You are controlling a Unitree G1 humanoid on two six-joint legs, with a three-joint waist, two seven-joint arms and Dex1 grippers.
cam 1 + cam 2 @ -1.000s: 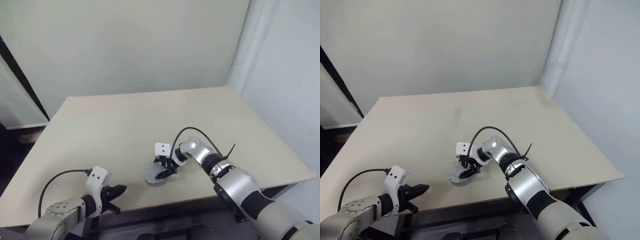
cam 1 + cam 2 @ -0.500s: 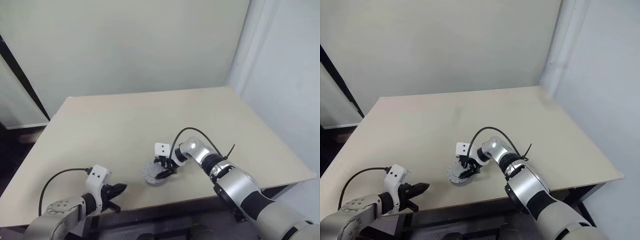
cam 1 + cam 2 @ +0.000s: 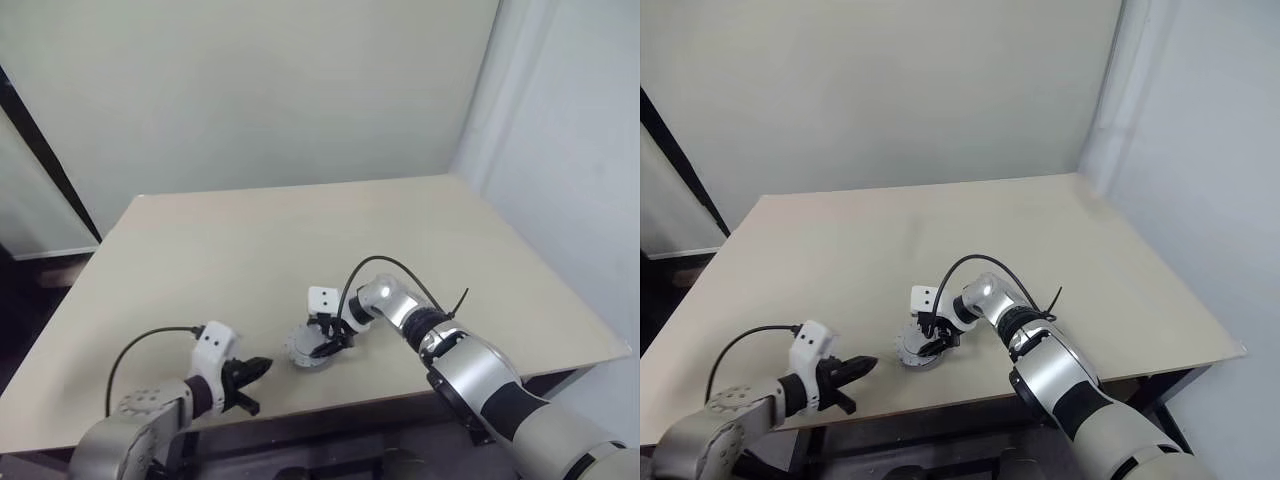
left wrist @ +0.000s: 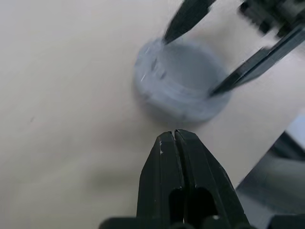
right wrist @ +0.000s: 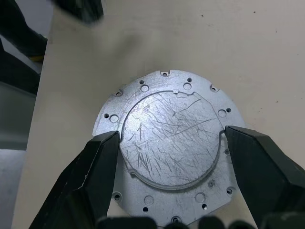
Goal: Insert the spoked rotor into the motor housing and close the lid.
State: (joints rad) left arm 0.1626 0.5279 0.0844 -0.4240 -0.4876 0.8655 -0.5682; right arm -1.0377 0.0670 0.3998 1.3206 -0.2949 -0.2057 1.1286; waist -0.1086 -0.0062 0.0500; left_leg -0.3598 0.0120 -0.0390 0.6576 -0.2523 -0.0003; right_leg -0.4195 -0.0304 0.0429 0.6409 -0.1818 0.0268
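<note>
My right pincer [image 5: 170,143] stands wide, its two black fingers [image 5: 93,164] straddling the raised round centre of a scratched silver metal housing [image 5: 169,150], a shallow round part with a ring of small holes in its flange; whether they press on it I cannot tell. The housing sits flat on the pale beige tabletop [image 3: 250,250] near its front edge. My left pincer [image 3: 252,372] is fully closed and empty, pointing toward the housing from just beside it.
</note>
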